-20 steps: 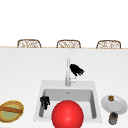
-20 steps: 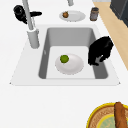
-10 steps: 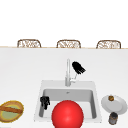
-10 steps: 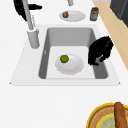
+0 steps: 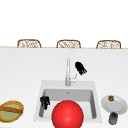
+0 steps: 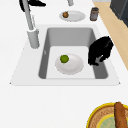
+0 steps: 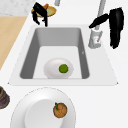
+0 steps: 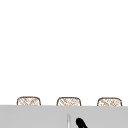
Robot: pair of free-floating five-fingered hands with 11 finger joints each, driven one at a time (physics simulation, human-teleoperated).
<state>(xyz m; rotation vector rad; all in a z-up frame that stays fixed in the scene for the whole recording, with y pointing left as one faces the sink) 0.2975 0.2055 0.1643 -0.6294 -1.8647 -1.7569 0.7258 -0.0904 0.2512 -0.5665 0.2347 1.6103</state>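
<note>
Fingers on the right hand (image 5: pixel 80 67) look straight and relaxed, pointing down and gripping nothing, hovering just right of the tall grey metal faucet (image 5: pixel 67 72) at centre frame in the front view. Its fingertips sit near the faucet's small side lever (image 5: pixel 73 79), though I can't tell if they touch. Over at the lower left of the front view, the left hand (image 5: pixel 45 102) hangs at the left end of the grey rectangular sink basin (image 5: pixel 92 100), fingers loosely curled, holding nothing. Left side view shows a small green round fruit (image 6: pixel 64 59) lying on a white round plate (image 6: pixel 73 68) on the basin floor, mid-frame.
</note>
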